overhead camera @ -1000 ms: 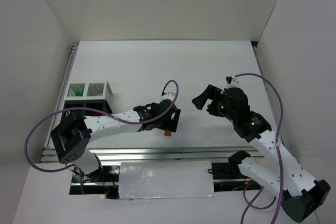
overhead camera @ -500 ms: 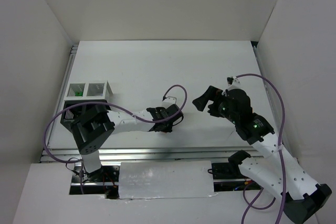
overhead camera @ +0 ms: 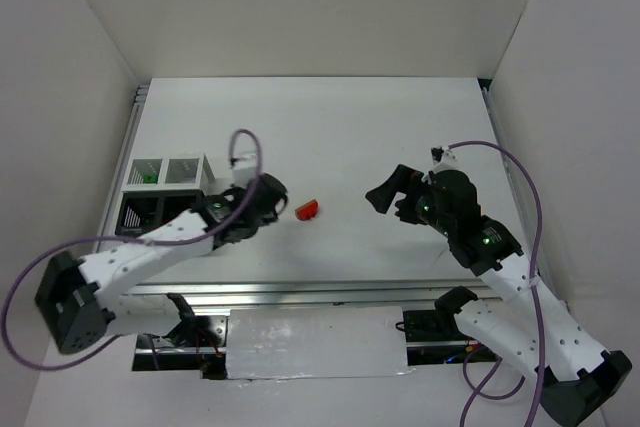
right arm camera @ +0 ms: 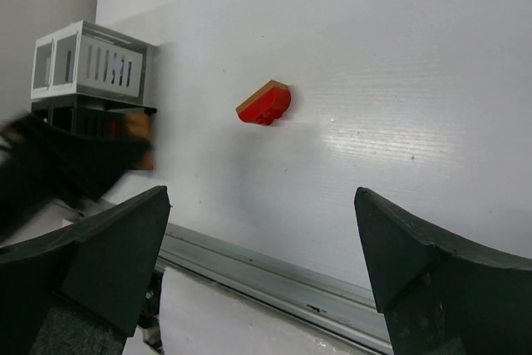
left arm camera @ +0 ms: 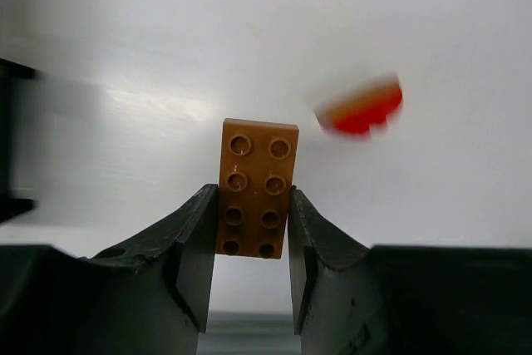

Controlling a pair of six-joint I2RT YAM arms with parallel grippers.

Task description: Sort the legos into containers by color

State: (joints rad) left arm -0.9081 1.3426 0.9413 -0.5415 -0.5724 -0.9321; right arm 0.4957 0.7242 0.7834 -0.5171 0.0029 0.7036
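Big change in the last sec: the left arm has come up off the mid-table spot where it was bent down and has swung left toward the bins. The left gripper is pinching the brown brick by its long sides, studs facing the wrist cam, brick clear of the table. So the pick is done and I'd call this the carry leg.

With the arm out of the way, a red brick shows on the table, lying alone between the two grippers. It's blurred in the left wrist view and sharp in the right one. That one's left to sort.

The right arm has barely shifted. The right gripper is spread wide with nothing in it, hovering and looking at the red brick.

Bins sit at the left edge. The white bins are the far pair and the black bins the near pair, partly behind the left arm. There's a green brick in the left white bin. The other white one looks empty from above. Can't tell what the black ones hold.

Brown needs its own bin, IMO one not holding green.
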